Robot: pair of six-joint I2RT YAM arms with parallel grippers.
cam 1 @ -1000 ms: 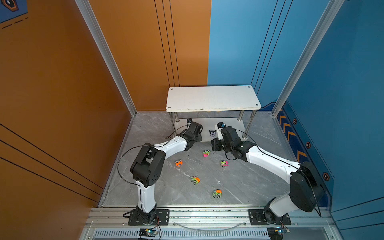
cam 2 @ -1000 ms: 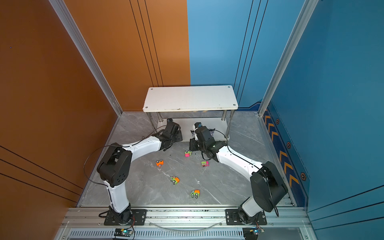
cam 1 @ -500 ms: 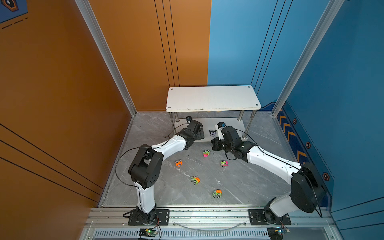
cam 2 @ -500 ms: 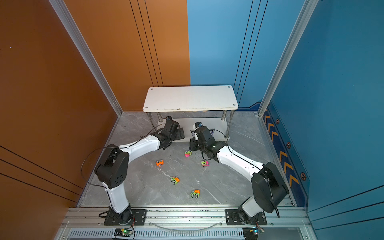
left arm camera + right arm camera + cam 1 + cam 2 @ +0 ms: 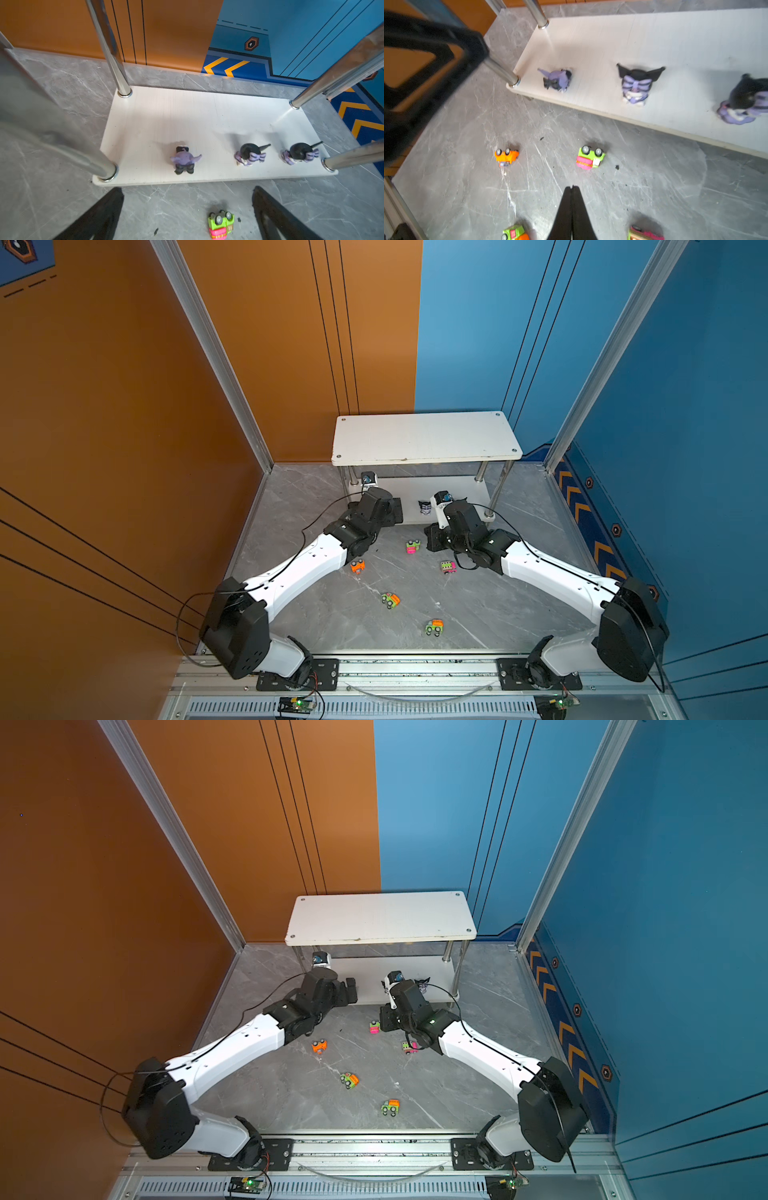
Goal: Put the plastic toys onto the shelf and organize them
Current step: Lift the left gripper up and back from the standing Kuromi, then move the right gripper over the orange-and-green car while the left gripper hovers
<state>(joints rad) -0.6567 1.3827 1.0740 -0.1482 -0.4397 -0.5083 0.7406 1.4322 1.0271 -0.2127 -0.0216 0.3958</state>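
Both top views looking down from high above the near edge, sharing the whole scene, wrist cameras pointing far, both closely framing the shelf [image 5: 187,116].

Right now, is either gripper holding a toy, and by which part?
Nothing is held. The left gripper is open and empty, short of the white chrome-posted shelf; the right gripper is shut on nothing.

Grey marble floor [image 5: 478,605], scuffed, dark specks. Orange wall [image 5: 270,344] behind floor's left half, blue wall [image 5: 469,323] behind right half. 2 aluminium posts at floor's back corners: left post [image 5: 212,352], right post [image 5: 611,352]. Chevron strip [image 5: 582,510] along floor's right edge. Metal rail [image 5: 415,672] at front edge.
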